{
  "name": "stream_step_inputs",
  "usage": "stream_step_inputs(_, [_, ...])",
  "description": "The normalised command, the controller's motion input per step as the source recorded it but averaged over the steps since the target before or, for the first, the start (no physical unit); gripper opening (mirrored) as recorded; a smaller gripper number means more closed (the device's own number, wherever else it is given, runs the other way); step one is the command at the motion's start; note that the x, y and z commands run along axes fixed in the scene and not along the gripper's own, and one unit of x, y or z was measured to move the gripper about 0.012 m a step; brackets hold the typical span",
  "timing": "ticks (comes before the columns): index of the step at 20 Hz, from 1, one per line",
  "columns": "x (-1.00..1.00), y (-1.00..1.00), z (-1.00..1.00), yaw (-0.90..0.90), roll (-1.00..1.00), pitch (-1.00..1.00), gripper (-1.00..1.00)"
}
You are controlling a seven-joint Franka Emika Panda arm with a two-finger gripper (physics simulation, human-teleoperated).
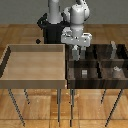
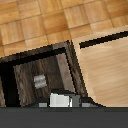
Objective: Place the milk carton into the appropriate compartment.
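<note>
My gripper (image 1: 76, 51) hangs over the far-left part of the dark bin (image 1: 95, 80), close to the wall it shares with the light wooden tray (image 1: 35, 75). It is shut on the milk carton (image 1: 76, 49), a small pale grey-white thing held above the bin. In the wrist view the carton (image 2: 62, 100) shows as a pale block between my dark fingers. In front of it lies a dark wood compartment (image 2: 30, 75) with a small grey block (image 2: 39, 81) on its floor.
The dark bin is split into several compartments. Small grey blocks stand in them (image 1: 84, 73), (image 1: 116, 70), (image 1: 113, 48). The light tray fills the exterior view's left. Both stand on thin metal legs over a wooden floor (image 1: 100, 32).
</note>
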Motion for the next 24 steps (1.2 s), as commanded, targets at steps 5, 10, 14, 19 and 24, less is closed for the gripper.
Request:
stream_step_inputs(5, [-0.20, 0.60, 0.00, 0.00, 0.00, 0.00, -1.00])
stream_step_inputs(10, [-1.00, 0.00, 0.00, 0.00, 0.00, 0.00, -1.00])
stream_step_inputs(14, [-0.25, -0.06, 0.00, 0.00, 0.00, 0.00, -1.00])
stream_step_inputs(19, [0.00, 0.00, 0.00, 0.00, 0.00, 0.00, -1.00])
stream_step_inputs(24, [0.00, 0.00, 0.00, 0.00, 0.00, 0.00, -1.00])
